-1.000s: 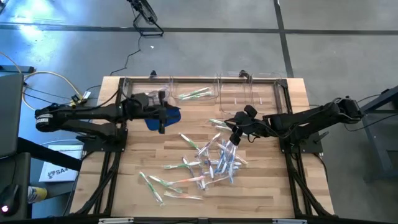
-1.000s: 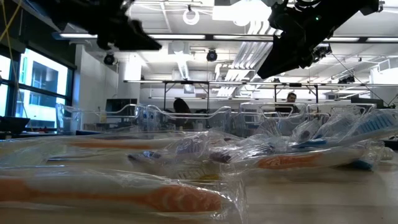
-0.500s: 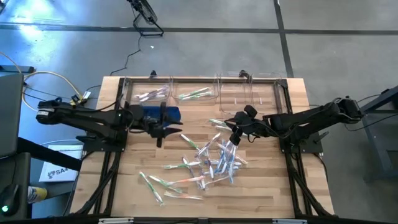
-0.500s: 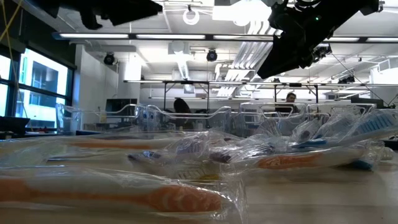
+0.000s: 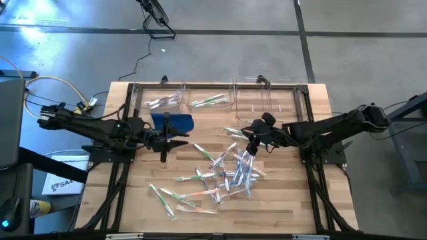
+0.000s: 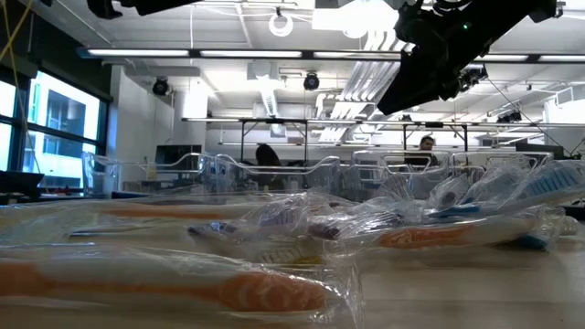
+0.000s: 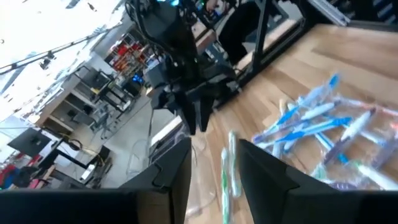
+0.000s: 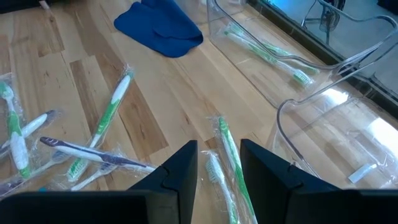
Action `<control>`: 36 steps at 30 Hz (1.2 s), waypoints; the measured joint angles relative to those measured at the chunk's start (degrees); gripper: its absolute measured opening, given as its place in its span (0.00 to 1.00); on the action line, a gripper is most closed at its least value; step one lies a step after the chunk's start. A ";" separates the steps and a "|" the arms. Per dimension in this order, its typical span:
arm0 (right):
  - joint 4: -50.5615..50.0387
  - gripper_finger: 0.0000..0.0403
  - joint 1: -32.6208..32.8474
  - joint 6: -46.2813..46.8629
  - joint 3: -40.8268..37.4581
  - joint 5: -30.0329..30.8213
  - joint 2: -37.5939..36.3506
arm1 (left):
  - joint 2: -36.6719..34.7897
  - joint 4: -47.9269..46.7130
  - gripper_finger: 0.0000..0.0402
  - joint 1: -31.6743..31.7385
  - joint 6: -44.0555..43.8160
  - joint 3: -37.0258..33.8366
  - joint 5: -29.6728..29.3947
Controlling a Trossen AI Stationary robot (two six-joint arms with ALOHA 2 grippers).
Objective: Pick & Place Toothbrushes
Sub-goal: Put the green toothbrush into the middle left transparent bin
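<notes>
Evenly and brightly lit from overhead; soft, short shadows on the desk point(image 5: 280, 200). Glare off the clear wrapping of the toothbrushes point(image 6: 228, 288), blurred and out of focus nearest the low camera. Blown-out white ceiling lights point(image 6: 274, 53) beyond. Motion-smeared, tilted left wrist view; sharp right wrist view.

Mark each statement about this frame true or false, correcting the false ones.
1. A blue cloth lies on the table. True.
2. The right tool holds a toothbrush. False: its fingers are apart and nothing is between them.
3. Green toothbrushes lie inside a clear bin at the table's far edge. True.
4. The pile of toothbrushes sits on the cloth. False: it lies on bare wood, apart from the cloth.
5. The left tool hangs beside the cloth. True.
</notes>
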 joint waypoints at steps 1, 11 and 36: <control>-0.01 0.28 0.01 -0.01 0.00 0.00 0.00 | -0.03 -0.67 0.31 -0.09 0.37 0.00 -0.22; 0.00 0.28 0.02 -1.69 0.00 -0.09 0.00 | 0.02 -3.79 0.31 0.02 -1.27 0.02 -0.28; 6.04 0.28 0.00 -4.63 -0.07 -10.16 0.00 | 0.94 -20.07 0.31 5.09 -4.92 0.00 11.25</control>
